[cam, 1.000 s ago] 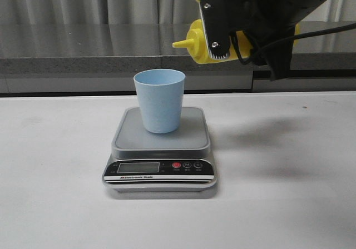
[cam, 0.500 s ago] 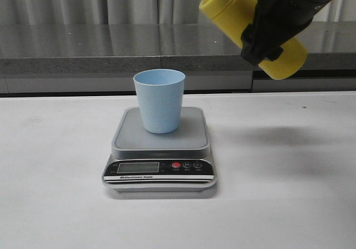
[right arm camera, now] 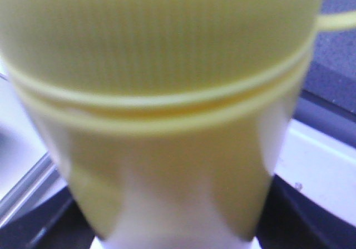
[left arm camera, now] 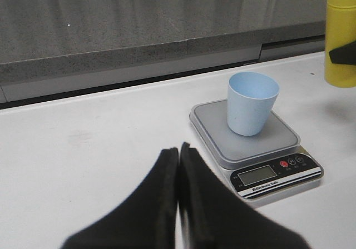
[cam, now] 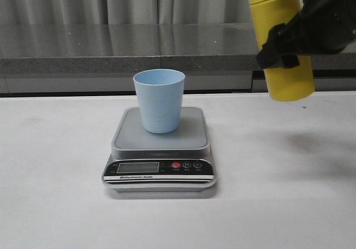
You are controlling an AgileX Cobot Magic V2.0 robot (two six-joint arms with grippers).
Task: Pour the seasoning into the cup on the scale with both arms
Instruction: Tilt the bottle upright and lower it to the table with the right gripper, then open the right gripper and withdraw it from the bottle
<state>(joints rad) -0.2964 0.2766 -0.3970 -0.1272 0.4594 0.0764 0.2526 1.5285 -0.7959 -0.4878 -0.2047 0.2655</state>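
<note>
The pale blue cup [cam: 159, 100] stands upright on the steel platform of the silver-grey scale [cam: 160, 152] at the table's middle. My right gripper [cam: 285, 46] is shut on the yellow seasoning bottle [cam: 281, 38] and holds it nearly upright in the air, to the right of the cup and above the table. The bottle's nozzle is out of view. The bottle fills the right wrist view [right arm camera: 161, 93]. My left gripper [left arm camera: 179, 149] is shut and empty, high over the table left of the scale [left arm camera: 256, 149]; the cup [left arm camera: 251, 103] and bottle [left arm camera: 342, 35] show beyond it.
A grey stone ledge [cam: 111, 54] with curtains behind it runs along the table's far edge. The white tabletop [cam: 67, 204] spreads round the scale.
The right gripper has swung the bottle from lying tilted with its nozzle toward the cup to nearly upright, and has moved it right and away from the cup. The cup and scale have not moved.
</note>
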